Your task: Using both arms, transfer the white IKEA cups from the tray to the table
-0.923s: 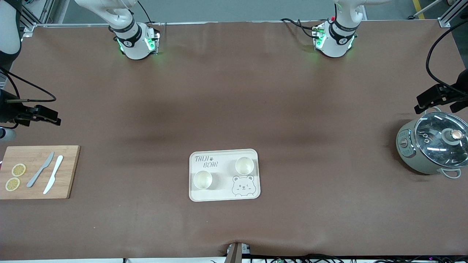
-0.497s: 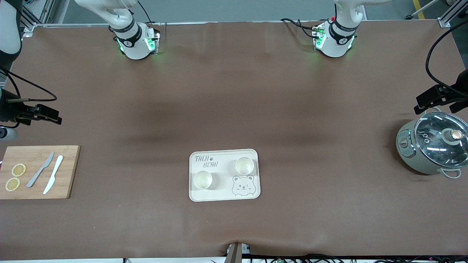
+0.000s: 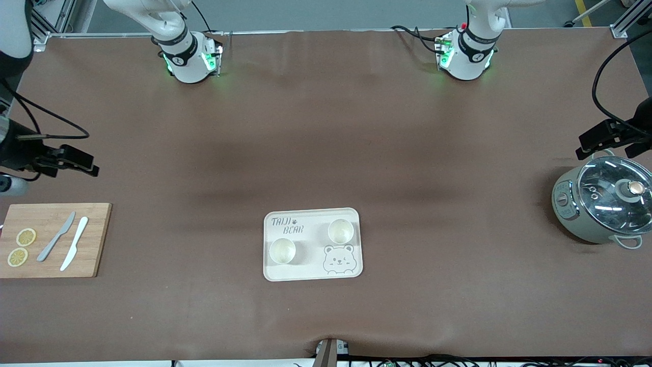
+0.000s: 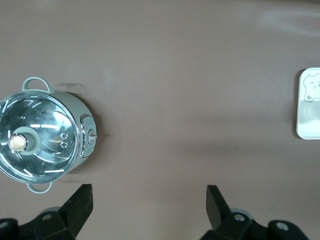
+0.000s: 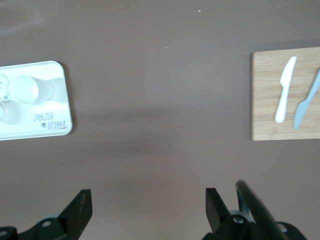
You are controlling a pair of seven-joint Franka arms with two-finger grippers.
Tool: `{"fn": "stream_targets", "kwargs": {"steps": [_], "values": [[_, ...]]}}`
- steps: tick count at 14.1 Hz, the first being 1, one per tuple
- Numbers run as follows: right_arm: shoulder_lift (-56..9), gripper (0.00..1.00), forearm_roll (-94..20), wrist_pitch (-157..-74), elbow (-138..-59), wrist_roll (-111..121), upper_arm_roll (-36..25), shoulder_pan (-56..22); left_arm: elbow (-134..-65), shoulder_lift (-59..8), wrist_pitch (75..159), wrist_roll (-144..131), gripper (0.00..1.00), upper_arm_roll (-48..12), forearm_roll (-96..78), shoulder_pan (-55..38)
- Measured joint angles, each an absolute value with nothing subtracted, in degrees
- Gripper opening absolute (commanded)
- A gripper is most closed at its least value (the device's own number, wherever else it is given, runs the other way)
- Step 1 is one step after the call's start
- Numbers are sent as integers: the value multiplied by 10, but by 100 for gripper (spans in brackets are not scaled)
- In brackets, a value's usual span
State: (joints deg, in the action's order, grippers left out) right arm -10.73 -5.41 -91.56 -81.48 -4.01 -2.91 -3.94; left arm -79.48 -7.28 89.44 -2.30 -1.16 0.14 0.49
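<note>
Two white IKEA cups are seen upright on the tray near the table's front edge. The right gripper and left gripper are held high at opposite ends, jaws spread wide and empty, apparently ready to grasp.

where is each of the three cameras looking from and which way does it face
Front view: high across the table, facing the robots; shows the tray, both cups, both bases, the right gripper and left gripper.
Left wrist view: on the left arm, looking down at the pot and the tray's edge; own open gripper shows.
Right wrist view: on the right arm, looking down at the cutting board and tray; own open gripper shows.
Shared: all three see the tray.
</note>
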Motion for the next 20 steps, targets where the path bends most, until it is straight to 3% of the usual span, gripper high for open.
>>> {"fn": "stream_targets", "kwargs": {"steps": [5,10,20], "values": [[-145,100,-55,-924,-793,-181,-27,-123,-796,-112,894,-26,100,-14,1,2],[-189,100,-55,-992,-791,-295,-26,-196,-796,-161,898,-84,100,-24,-1,-33],[-323,100,-55,-1183,-790,-338,-27,-259,-795,-267,1056,-364,100,-28,-1,-169]]}}
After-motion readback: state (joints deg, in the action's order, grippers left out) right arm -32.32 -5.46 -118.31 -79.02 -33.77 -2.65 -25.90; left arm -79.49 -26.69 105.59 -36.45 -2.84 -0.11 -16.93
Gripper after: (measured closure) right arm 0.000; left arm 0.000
